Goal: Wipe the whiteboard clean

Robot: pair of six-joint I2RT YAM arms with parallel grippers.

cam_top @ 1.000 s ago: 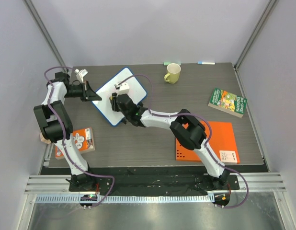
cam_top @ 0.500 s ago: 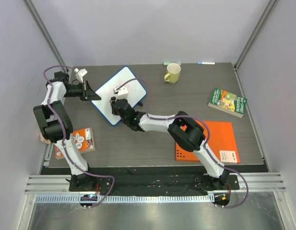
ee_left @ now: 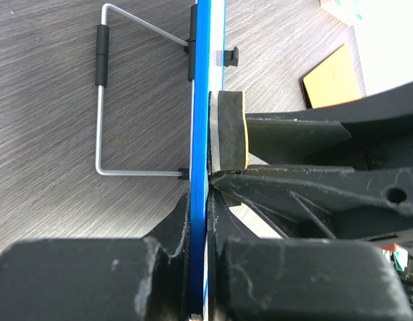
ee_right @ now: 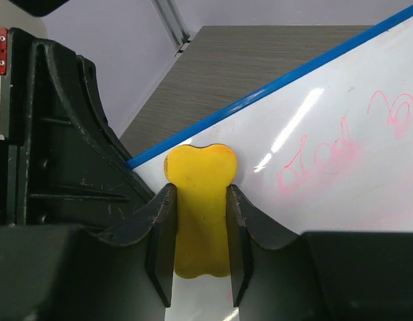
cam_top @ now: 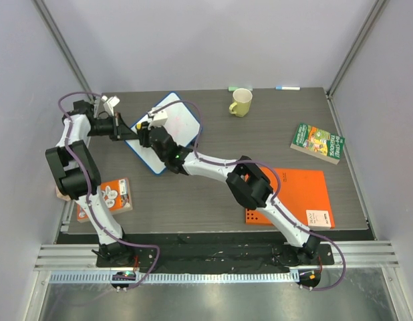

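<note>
Left fingers (ee_left: 174,226) pinching whiteboard (ee_right: 327,194) edge, right fingers (ee_right: 160,234) clamping yellow eraser (ee_right: 200,200), red scribble (ee_right: 320,160) illegible

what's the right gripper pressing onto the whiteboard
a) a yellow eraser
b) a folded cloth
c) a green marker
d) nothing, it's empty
A: in the right wrist view the right gripper has its fingers shut on a yellow eraser that lies against the whiteboard.
</note>
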